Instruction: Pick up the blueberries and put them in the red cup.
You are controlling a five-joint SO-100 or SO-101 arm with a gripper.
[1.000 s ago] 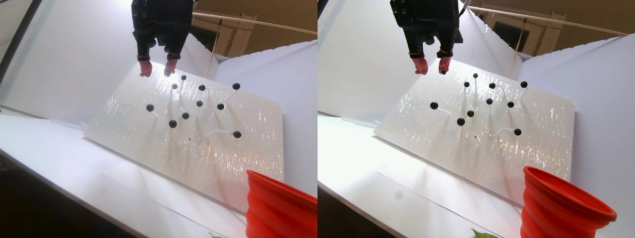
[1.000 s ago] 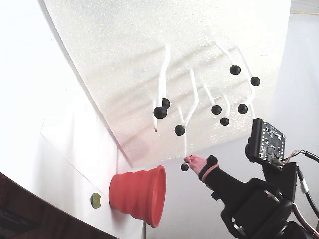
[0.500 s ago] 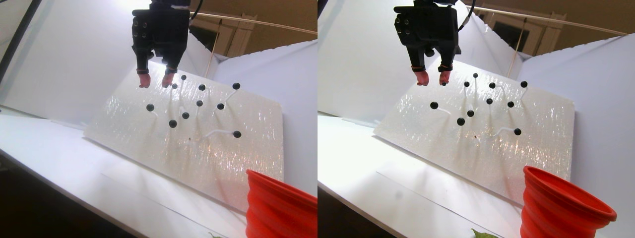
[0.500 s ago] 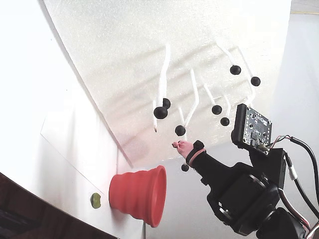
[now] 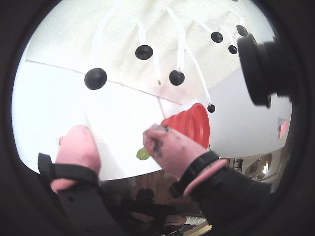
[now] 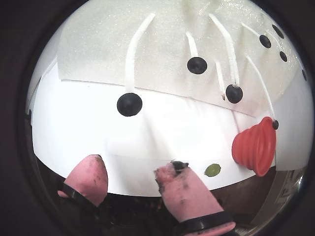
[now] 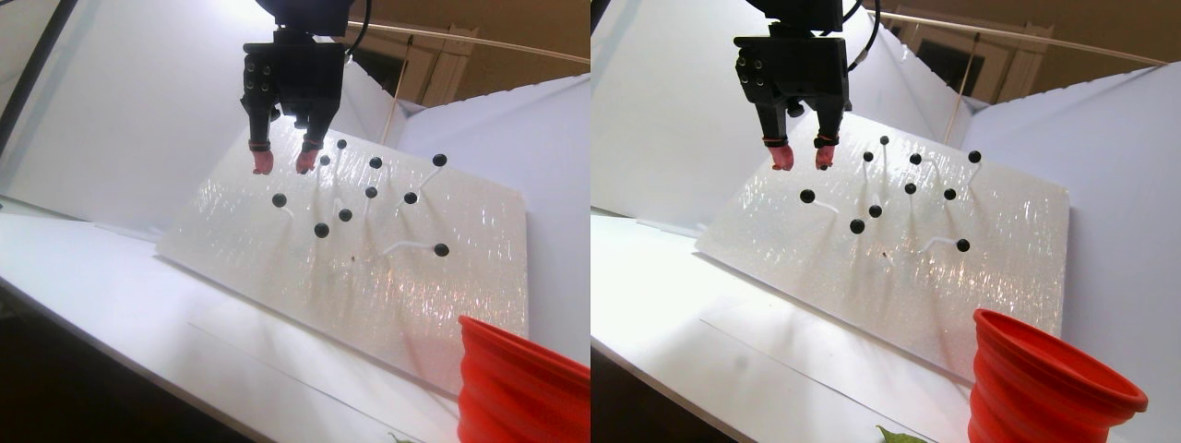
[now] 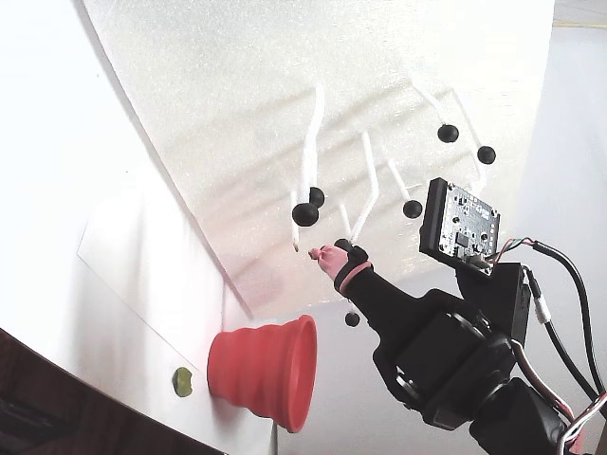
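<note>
Ten berries [image 7: 321,230] show in the stereo pair view, each on its own white stem rising from the one board [image 7: 443,295]. One red cup [image 7: 517,388] stands off the board's lower corner. One green blob [image 8: 181,382] lies off the board too. One claw [image 7: 284,162], with two pink fingertips [image 7: 263,163], hangs over the board.

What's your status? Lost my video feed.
Gripper open, empty, hovering above the foam board. Blueberries on their stems. Red cup empty-looking, unobstructed.
</note>
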